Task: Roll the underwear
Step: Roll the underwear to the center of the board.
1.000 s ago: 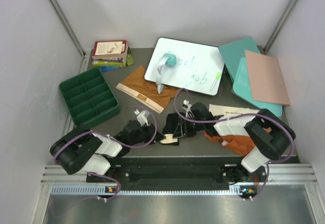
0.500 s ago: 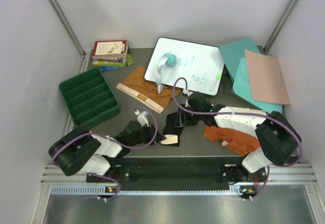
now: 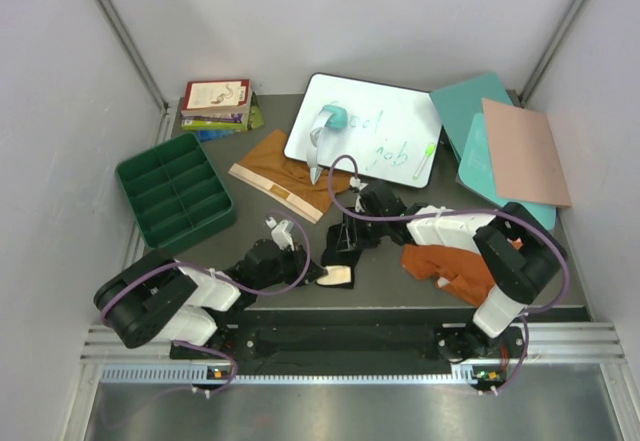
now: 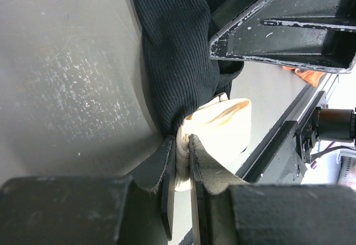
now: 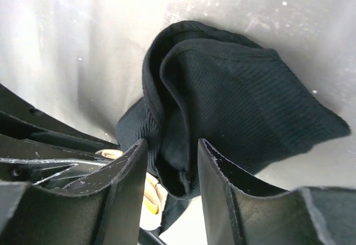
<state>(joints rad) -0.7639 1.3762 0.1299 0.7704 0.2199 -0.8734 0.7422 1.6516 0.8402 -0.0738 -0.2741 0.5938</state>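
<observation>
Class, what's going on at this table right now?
Two robot arms are working on the black underwear near the front edge of the table. The left gripper is pinched shut on its cream waistband; the right gripper has its fingers apart astride a bunched fold. The mustard-tan pair lies flat farther back; the rust-orange pair lies crumpled partly under the right arm. None looks rolled yet.

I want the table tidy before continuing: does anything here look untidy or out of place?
Yes. The rust-orange briefs lie crumpled at the near right of the table, and the mustard-tan briefs are partly covered by the whiteboard corner.
</observation>
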